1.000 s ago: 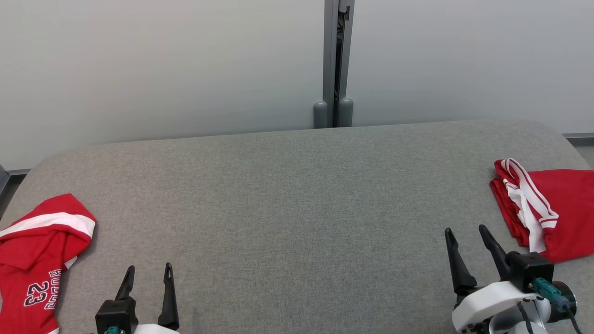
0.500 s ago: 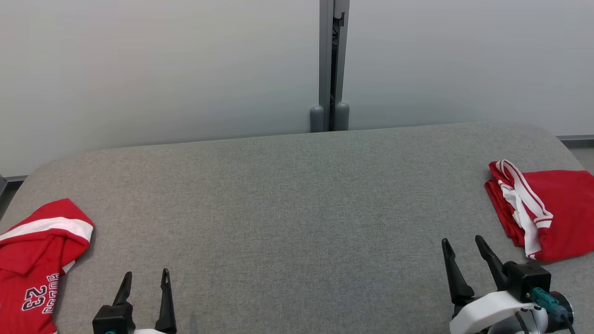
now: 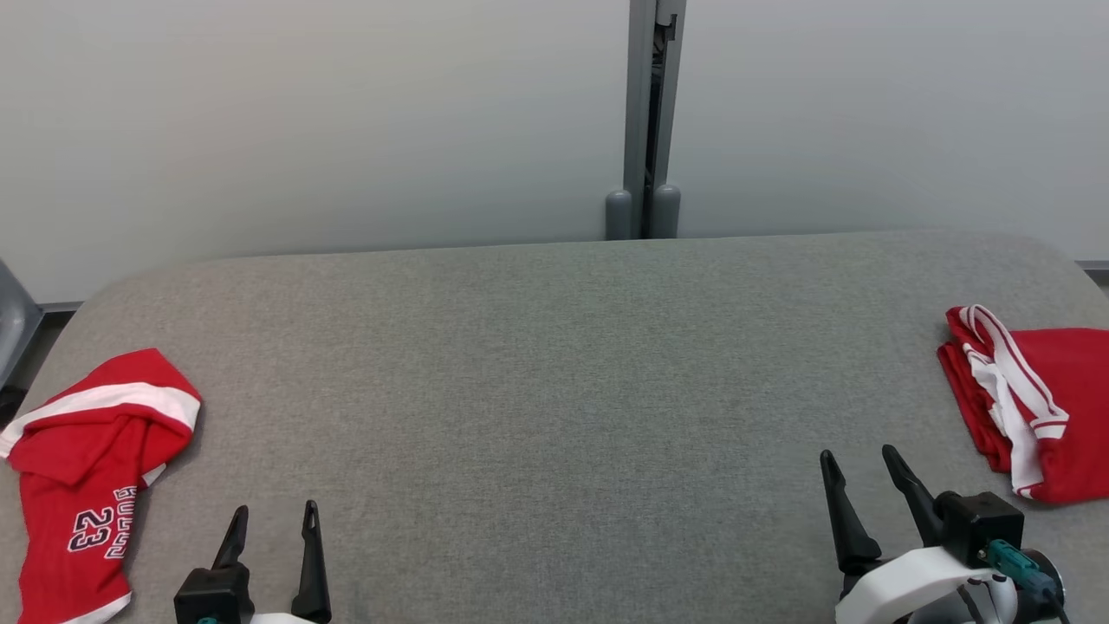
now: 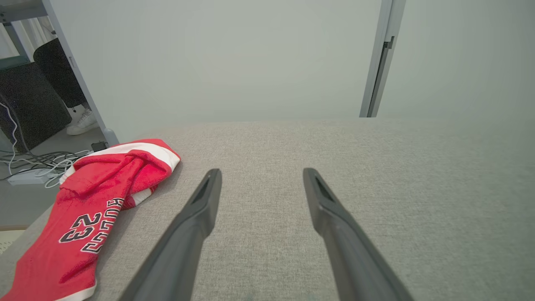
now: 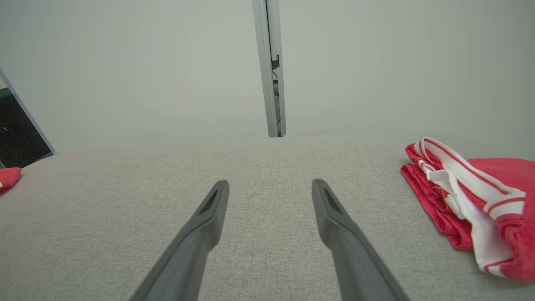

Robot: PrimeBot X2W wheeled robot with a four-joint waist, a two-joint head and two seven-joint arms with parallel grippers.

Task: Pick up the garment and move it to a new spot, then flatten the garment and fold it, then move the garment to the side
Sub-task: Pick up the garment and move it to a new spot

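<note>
Nothing was held: the left gripper (image 3: 274, 510) and the right gripper (image 3: 857, 452) were seen spread wide above the near edge of the grey, felt-like table (image 3: 554, 364). A crumpled red jersey (image 3: 87, 468) (soft knit, white-banded, numbered) was found at the table's left edge, judged not yet picked up; a folded red garment (image 3: 1048, 407) was seen at its right edge.

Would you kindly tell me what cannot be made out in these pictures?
- Folded red garment: head view, right edge cuts it off; its kind is unclear.
- Red jersey: head view, bottom edge cuts off its lower end; its own folds hide the front.
- Person: left wrist view, little beyond a shoe and dark leg shows past the partition.
</note>
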